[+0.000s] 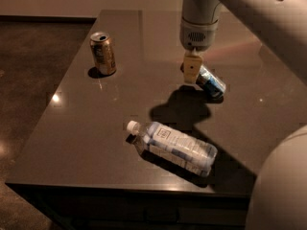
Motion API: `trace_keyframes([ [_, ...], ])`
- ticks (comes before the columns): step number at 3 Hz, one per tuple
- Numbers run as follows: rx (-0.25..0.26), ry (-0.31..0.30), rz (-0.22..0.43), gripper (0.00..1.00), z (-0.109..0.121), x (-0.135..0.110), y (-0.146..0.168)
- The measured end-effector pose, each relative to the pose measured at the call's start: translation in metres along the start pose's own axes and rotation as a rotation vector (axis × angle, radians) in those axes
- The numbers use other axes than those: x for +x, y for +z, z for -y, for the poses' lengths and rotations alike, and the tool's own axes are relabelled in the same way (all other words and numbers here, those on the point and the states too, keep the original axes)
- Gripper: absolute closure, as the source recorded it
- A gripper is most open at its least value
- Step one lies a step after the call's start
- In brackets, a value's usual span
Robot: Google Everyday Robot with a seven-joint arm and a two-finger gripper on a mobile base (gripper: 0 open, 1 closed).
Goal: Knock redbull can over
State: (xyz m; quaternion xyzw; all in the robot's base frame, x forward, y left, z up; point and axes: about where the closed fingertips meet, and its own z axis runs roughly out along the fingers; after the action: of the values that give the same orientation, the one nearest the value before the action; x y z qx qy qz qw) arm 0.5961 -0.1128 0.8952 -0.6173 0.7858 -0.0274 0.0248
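Across most of the view spreads a dark, glossy table point(86, 128), its near edge running along the bottom. From the upper right the robot's pale arm point(201, 13) reaches down over the far right part of the surface, and a rounded pale part of the robot's body point(283, 186) fills the lower right corner. Near the front edge a clear plastic bottle point(177, 147) lies on its side, cap pointing left. Well apart from it, toward the far left, a gold-tan can point(103, 54) stands upright.

The redbull can point(213, 84) sits on the right side of the table, just beside the gripper point(191, 68) and partly behind it. It appears to lie on its side or close to it, blue end toward the right, so the knock looks done or nearly so. The gripper hangs low over the table at the can's upper end. It is wide open and still opening; I cannot tell whether it touches the can.

A can like this is likely light, thin-walled and smooth — stiff enough to push, easy to dent, and ready to roll once down. A push is best placed high on the side wall; a grasp, across the slim middle.
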Motion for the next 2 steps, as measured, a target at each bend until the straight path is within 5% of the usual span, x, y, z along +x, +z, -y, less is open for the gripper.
trace_keyframes([
  [1, -0.009, -0.006, -0.003, 0.06, -0.0071, 0.0026, 0.0109],
  [2, 0.004, -0.006, 0.010, 0.00, -0.0036, -0.0006, 0.0148],
])
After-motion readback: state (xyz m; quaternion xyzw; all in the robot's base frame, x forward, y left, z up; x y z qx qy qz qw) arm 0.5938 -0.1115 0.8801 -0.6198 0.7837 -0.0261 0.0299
